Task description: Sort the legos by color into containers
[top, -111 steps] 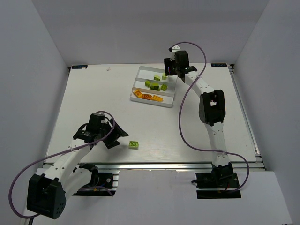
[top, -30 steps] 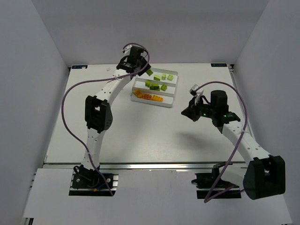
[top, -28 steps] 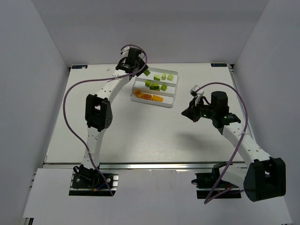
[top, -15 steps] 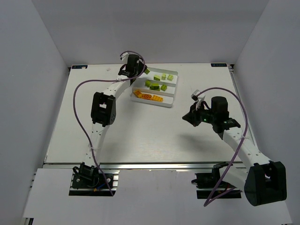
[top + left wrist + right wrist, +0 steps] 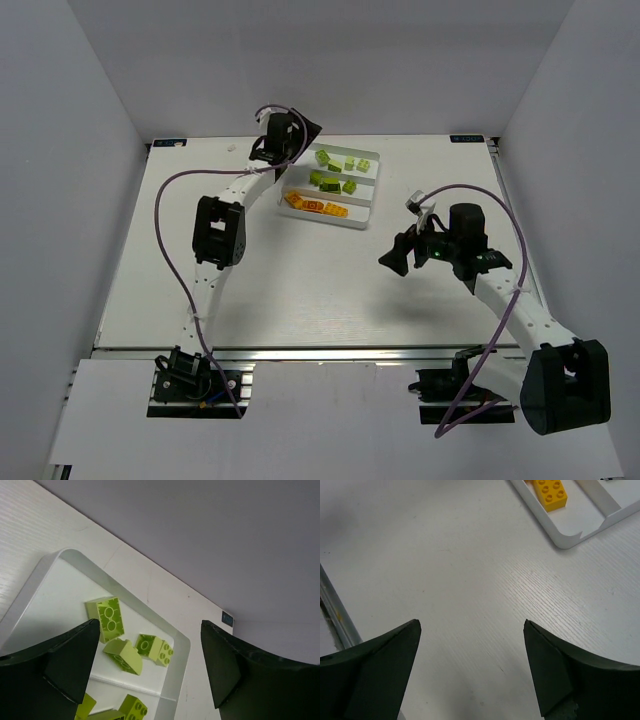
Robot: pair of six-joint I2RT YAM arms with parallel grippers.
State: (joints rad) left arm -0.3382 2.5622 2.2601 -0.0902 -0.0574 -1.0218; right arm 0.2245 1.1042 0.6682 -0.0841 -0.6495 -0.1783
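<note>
Fingers of your left gripper (image 5: 150, 660) stand wide and empty above the far slot (image 5: 60, 595) of the tray (image 5: 565, 542), where the green brick (image 5: 107, 620) they held half a second ago now lies beside two others. Orange legos (image 5: 318, 206) fill the near slot (image 5: 570, 515), and every brick in view is in the tray, so sorting looks finished. Your right gripper (image 5: 472, 665), fingers equally spread and empty, has drifted toward you over the tabletop (image 5: 300, 290).
</note>
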